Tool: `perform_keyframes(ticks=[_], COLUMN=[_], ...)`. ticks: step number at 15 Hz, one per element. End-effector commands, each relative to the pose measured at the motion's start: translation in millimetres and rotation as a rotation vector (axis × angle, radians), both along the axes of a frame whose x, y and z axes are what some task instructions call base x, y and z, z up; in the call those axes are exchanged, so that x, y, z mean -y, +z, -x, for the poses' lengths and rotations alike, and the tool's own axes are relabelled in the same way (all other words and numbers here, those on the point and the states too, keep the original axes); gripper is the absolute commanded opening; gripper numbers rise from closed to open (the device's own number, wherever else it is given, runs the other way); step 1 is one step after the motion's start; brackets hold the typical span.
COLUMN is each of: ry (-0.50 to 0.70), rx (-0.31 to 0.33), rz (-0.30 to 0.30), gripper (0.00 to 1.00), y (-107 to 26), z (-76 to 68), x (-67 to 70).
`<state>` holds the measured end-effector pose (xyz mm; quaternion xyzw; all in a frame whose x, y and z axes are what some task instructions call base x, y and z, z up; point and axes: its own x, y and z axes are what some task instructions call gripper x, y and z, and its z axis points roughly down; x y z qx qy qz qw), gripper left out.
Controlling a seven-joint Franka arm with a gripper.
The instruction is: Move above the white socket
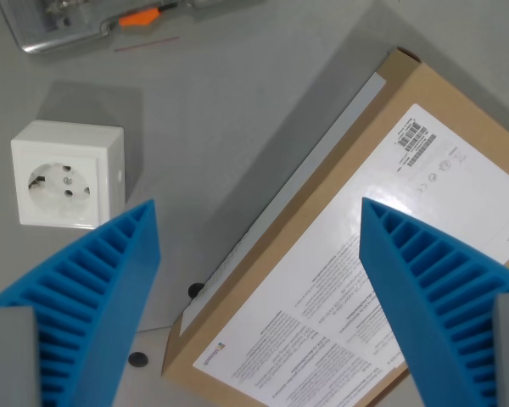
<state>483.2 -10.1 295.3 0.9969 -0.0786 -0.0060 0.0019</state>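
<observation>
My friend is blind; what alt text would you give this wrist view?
Two blue ribbed fingers spread open over a grey table. A white socket sits at the wrist view's left, a cardboard box with a printed label at its right, and a metal object at the top edge.

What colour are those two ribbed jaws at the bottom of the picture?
Bright blue, with ridged inner faces, clearest in the wrist view, the only one here.

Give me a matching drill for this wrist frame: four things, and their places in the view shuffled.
Things:
1. white socket
2. cardboard box
3. orange part
4. barcode

Places:
A. top edge, left of centre
B. on the box's label, upper right
C. left side, on the grey table
D. right half, lying diagonally

Pairs: 1-C, 2-D, 3-A, 4-B
</observation>
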Motion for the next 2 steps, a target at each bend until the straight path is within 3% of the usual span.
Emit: perform_keyframes(ticks=[1,2], ry=[0.0,0.001], rx=[0.004,0.004], rz=[0.0,0.0], gripper=[1.0,1.0], y=[1.7,1.7], z=[-0.1,-0.1], x=[0.0,0.0])
